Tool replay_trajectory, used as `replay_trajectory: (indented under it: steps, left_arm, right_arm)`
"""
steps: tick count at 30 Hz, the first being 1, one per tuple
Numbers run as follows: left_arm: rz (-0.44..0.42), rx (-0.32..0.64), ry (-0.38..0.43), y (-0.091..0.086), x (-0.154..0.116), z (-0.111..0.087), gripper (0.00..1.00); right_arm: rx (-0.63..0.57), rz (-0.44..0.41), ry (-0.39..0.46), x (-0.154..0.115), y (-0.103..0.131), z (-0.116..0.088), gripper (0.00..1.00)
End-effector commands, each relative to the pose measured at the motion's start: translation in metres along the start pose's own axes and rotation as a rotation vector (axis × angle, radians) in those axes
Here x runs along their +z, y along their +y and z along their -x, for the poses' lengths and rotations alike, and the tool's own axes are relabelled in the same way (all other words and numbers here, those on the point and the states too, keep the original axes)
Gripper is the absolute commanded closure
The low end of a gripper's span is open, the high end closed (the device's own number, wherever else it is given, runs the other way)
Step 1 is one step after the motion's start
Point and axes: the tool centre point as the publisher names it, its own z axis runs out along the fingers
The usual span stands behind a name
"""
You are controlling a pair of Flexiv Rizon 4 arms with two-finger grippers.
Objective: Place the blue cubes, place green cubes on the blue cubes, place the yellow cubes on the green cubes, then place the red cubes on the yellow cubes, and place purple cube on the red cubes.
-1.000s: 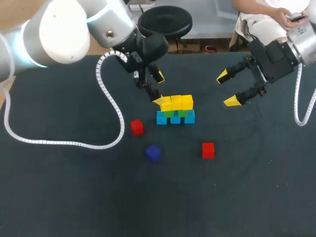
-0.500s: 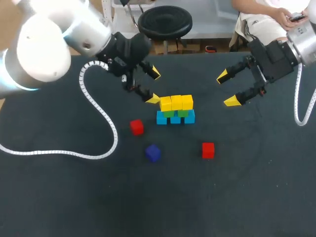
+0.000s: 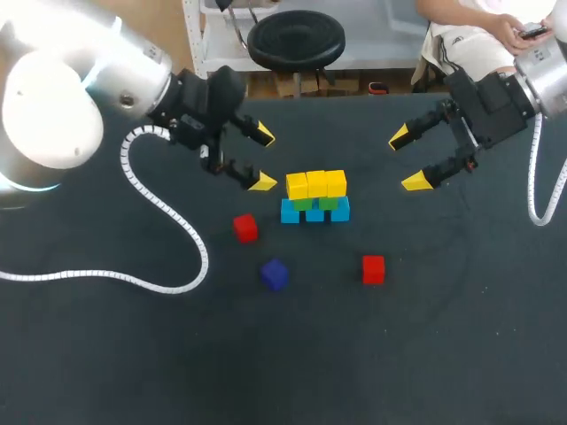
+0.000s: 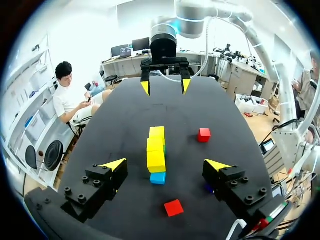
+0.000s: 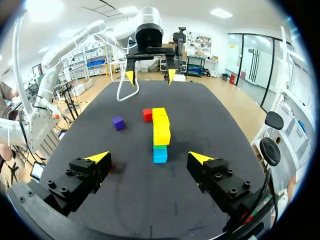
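1. Above the tabletop [image 3: 133,354], just left of the stack, the left jaws are held wide open, with nothing gripped.
2. Over the tabletop's far right part, the right jaws are likewise spread wide and empty, well apart from the stack.
3. Between the two, blue cubes [image 3: 314,212] are set in a row, with green cubes [image 3: 328,203] laid on them and yellow cubes [image 3: 317,184] on top.
4. Loose on the tabletop, the first red cube [image 3: 245,227] is found near the left jaws, the second red cube [image 3: 373,269] lies to the stack's front right, and the purple cube [image 3: 275,274] sits between them.
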Motion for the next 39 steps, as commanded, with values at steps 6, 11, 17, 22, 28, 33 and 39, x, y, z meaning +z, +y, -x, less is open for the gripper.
replay_trajectory:
  steps: [6,11,17,22,28,33,39]
  left_arm:
    - [-0.034,-0.013,-0.012,0.004,-0.008,-0.018,0.00]
    - [-0.051,-0.018,-0.011,0.006,-0.007,-0.025,0.00]
    - [-0.050,-0.033,-0.027,0.012,-0.007,-0.031,0.00]
    - [-0.042,-0.051,-0.022,0.018,-0.009,-0.037,0.00]
    - [-0.045,-0.053,-0.020,0.028,-0.011,-0.039,0.00]
    - [-0.053,-0.047,-0.018,0.043,-0.011,-0.040,0.00]
    - [-0.069,-0.040,0.004,0.059,-0.009,-0.038,0.00]
  right_arm:
    - [-0.001,-0.001,-0.001,0.000,0.000,0.000,0.00]
    - [-0.001,-0.001,-0.001,0.000,0.000,0.000,0.00]
    - [-0.001,-0.001,-0.001,0.000,0.000,0.000,0.00]
    - [-0.001,-0.001,-0.001,0.000,0.000,0.000,0.00]
    - [-0.001,-0.001,-0.001,0.000,0.000,0.000,0.00]
    - [-0.001,-0.001,-0.001,0.000,0.000,0.000,0.00]
    - [-0.001,-0.001,-0.001,0.000,0.000,0.000,0.00]
